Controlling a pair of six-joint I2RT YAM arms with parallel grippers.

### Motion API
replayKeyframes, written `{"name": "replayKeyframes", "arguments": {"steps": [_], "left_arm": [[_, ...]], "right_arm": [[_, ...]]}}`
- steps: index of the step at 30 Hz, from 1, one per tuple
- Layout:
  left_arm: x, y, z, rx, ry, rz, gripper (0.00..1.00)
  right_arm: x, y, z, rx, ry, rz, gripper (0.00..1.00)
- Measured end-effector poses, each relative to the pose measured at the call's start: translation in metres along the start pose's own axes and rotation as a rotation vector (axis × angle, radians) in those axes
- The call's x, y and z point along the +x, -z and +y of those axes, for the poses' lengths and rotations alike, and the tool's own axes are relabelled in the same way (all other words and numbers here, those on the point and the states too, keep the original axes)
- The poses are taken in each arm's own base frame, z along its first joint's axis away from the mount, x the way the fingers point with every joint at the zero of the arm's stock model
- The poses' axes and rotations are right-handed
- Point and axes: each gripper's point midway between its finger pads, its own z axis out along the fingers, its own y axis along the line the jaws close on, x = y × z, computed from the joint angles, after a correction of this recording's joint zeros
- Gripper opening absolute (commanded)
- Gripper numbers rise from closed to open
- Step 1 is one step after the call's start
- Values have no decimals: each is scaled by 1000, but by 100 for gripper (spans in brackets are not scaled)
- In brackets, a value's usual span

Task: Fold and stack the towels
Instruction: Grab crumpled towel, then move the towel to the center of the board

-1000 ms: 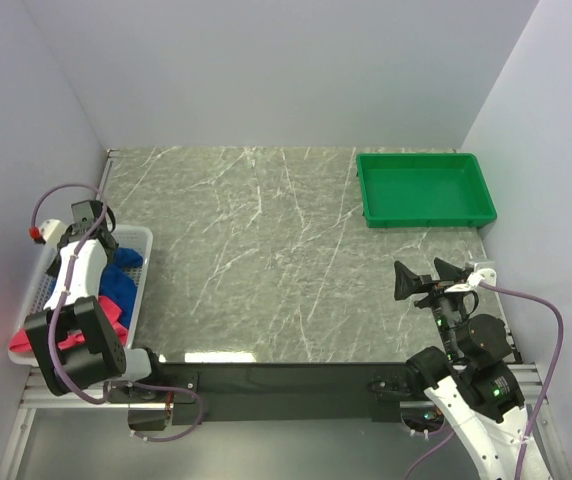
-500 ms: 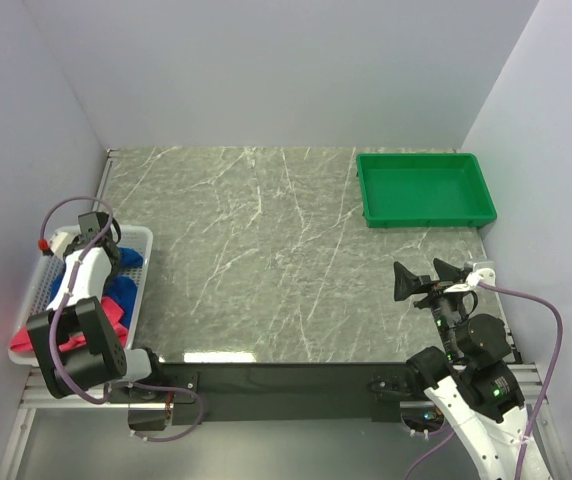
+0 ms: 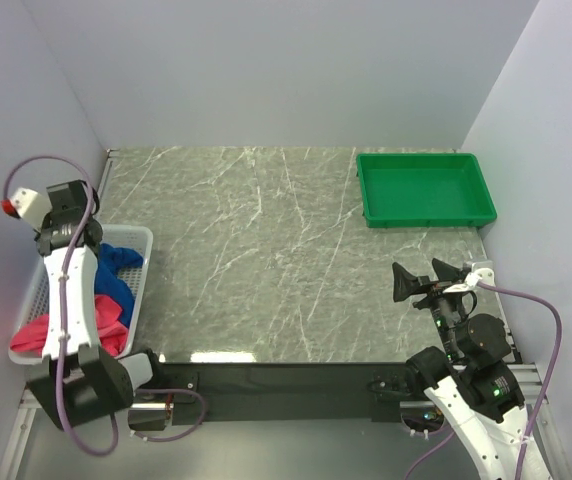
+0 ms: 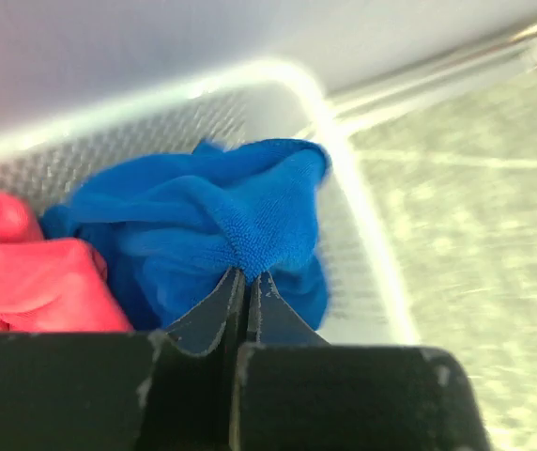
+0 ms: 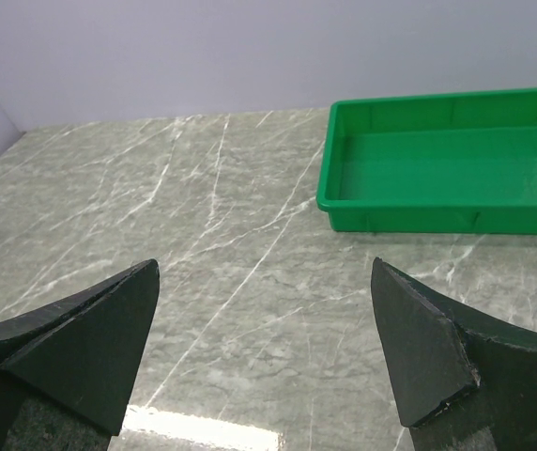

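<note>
Two sets of fingers: one on each arm, left and right.
Left fingers: shut tight, tips pinching a fold of the blue towel.
Right fingers: wide open, holding nothing, up over the near right side of the desk.
Blue towel: all bunched up in the white basket, at the far end, top fold pulled up to the tips.
More blue under it: maybe a second blue towel, too scrunched to tell.
Pink-red towel: crumpled too, in the same basket, touching the blue one, at the near end.
Basket: at the left edge of the desk, well apart from the right arm.
Green tray: at the far right corner, nothing in it.
Done so far: no towel folded, no towel stacked, none out on the desk.
Left to do: lift each towel out, lay flat, fold, pile up one on another. Almost the whole job, by the look of it.
Writing: no words, names or labels to read anywhere.
</note>
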Motion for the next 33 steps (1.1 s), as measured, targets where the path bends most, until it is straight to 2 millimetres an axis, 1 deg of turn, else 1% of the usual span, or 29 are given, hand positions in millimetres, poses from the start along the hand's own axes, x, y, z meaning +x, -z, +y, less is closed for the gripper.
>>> {"name": "replayKeyframes", "arguments": {"steps": [2, 3, 5, 7, 9, 10, 12, 15, 16, 17, 20, 23, 25, 26, 28, 30, 32, 33], "left_arm": [[-21, 15, -4, 44, 21, -61, 1], [-27, 19, -5, 54, 25, -77, 1], [-34, 25, -5, 57, 8, -86, 1], [-39, 29, -12, 66, -14, -85, 1], [-44, 38, -25, 100, -39, -87, 1], [-51, 46, -32, 121, -47, -90, 1], [-71, 74, -62, 218, -53, -116, 1], [-112, 133, -112, 406, -25, -179, 1], [-122, 150, -124, 459, -17, -194, 1], [-135, 174, -141, 540, 1, -213, 1], [-152, 233, -181, 744, 27, -222, 1], [-151, 284, -216, 934, 33, -199, 1], [-140, 313, -234, 1053, 25, -162, 1], [-135, 323, -240, 1095, 22, -145, 1], [-121, 345, -250, 1191, 13, -97, 1], [-110, 364, -254, 1273, 16, -64, 1], [-94, 374, -251, 1330, 10, -23, 1], [-83, 375, -246, 1349, 3, 2, 1]], "right_arm": [[0, 0, 0, -1, 2, 1, 100], [0, 0, 0, -1, 2, 1, 100], [1, 0, 0, -2, 2, 4, 100], [1, 1, 1, -8, 3, 8, 100], [0, 1, 2, -10, 2, 6, 100], [0, 1, 2, -11, 2, 6, 100], [0, 1, 2, -11, -1, 5, 100], [-6, 3, 2, -9, -7, -4, 100], [-9, 5, 1, -5, -12, -11, 100], [-16, 7, 0, 4, -22, -26, 100], [-41, 14, 0, 9, -45, -83, 100], [-67, 21, 2, 2, -62, -137, 100], [-84, 22, 4, -2, -68, -157, 100], [-90, 21, 6, -5, -68, -159, 100], [-94, 16, 11, -19, -62, -141, 100], [-91, 11, 16, -38, -54, -114, 100], [-85, 6, 22, -64, -47, -82, 100], [-82, 5, 26, -79, -46, -67, 100]]}}
